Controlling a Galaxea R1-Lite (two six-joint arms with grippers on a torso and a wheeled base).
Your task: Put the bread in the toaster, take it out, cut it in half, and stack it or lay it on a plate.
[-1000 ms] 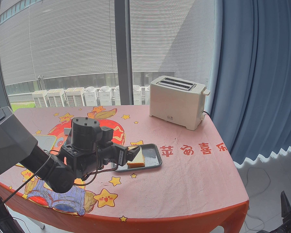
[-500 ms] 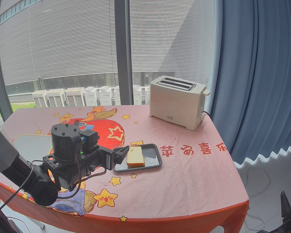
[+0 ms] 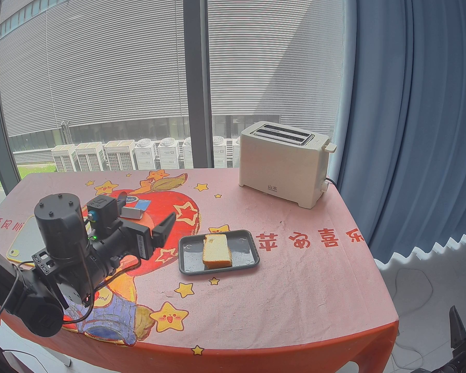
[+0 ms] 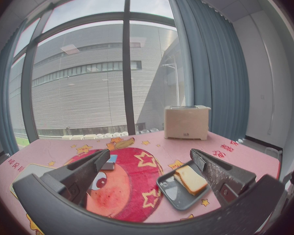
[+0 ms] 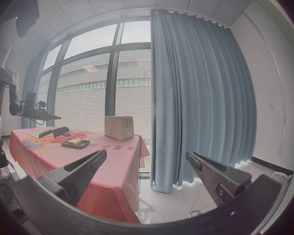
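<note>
A slice of bread point(image 3: 217, 251) point(image 4: 191, 179) lies flat on a dark rectangular tray point(image 3: 245, 258) point(image 4: 171, 193) at the table's middle. The cream two-slot toaster point(image 3: 282, 164) point(image 4: 186, 122) point(image 5: 119, 128) stands at the back right, its slots holding nothing. My left gripper point(image 3: 163, 230) point(image 4: 149, 154) hovers open to the left of the tray, pointing toward it, with nothing between its fingers. My right gripper point(image 5: 146, 154) is open and holds nothing, low and off the table's right side, near the curtain.
A pale cutting board point(image 3: 19, 238) point(image 4: 28, 173) lies at the table's left edge. A small blue and white object point(image 3: 134, 211) point(image 4: 109, 162) sits behind the left gripper. A blue curtain point(image 3: 414, 130) hangs at the right, with window glass behind the table.
My left gripper has let go of the bread and drawn back to the left, away from the tray. The slice, tilted before, now lies flat on the tray.
</note>
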